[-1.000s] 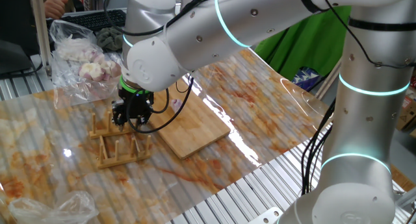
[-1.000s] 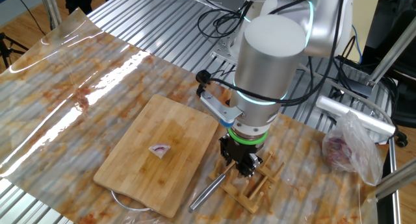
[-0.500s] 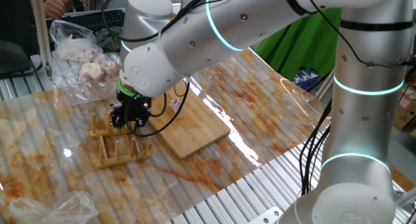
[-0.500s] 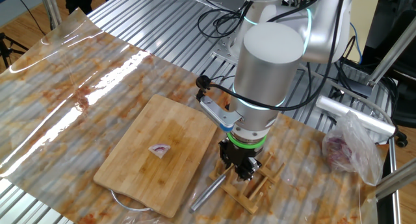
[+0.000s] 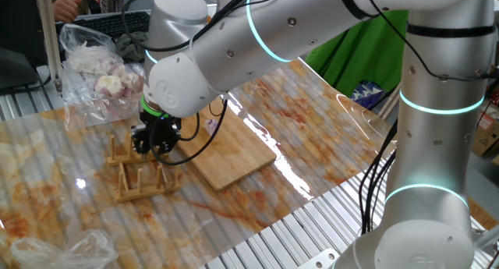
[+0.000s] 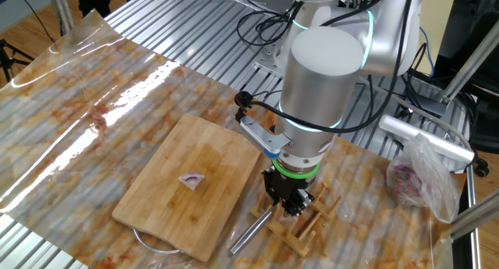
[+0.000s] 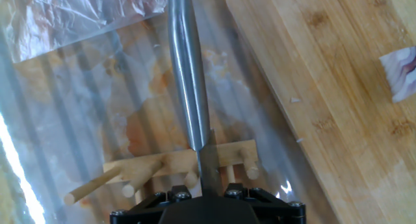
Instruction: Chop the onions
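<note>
The onion [image 6: 191,179] is a small pale purple-white chunk lying on the wooden board [image 6: 168,214]; it also shows at the right edge of the hand view [image 7: 403,71]. My gripper [image 6: 287,200] is down at the wooden peg rack [image 6: 310,221], right of the board and apart from the onion. In the hand view the jaws of my gripper [image 7: 208,191] sit tight on both sides of the knife's neck over the rack [image 7: 162,165]. The knife's steel handle [image 7: 187,74] points away from my gripper and slopes down to the table in the other fixed view [image 6: 249,230]. My fingertips are hidden.
A plastic bag of whole onions [image 5: 97,74] lies behind the rack [image 5: 144,179]. Another crumpled bag [image 5: 70,249] lies at the front left. The board [image 5: 234,156] is beside the rack. Wrinkled plastic sheeting covers the table.
My arm sank slightly toward the rack a second ago and has stood still since. The knife, board and onion have not moved.
</note>
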Controlling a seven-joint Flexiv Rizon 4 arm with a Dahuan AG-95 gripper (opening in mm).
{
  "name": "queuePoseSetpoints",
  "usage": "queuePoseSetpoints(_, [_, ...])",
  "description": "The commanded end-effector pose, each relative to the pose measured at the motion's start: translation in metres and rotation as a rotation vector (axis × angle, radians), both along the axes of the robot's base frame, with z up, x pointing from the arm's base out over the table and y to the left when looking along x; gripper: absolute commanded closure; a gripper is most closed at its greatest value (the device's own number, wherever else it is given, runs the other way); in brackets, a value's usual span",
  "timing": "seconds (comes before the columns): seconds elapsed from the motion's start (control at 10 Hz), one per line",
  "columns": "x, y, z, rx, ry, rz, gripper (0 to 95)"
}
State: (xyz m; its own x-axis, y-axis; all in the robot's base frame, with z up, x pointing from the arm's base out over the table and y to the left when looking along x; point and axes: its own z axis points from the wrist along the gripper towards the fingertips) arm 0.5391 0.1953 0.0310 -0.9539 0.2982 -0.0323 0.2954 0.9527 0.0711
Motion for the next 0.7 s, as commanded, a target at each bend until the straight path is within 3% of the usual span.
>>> queuePoseSetpoints(0.1, [-0.0009, -0.0012, 0.0028, -0.036, 0.007, 0.007, 95.0])
queuePoseSetpoints(0.7, [-0.0009, -0.0012, 0.0028, -0.036, 0.007, 0.007, 95.0])
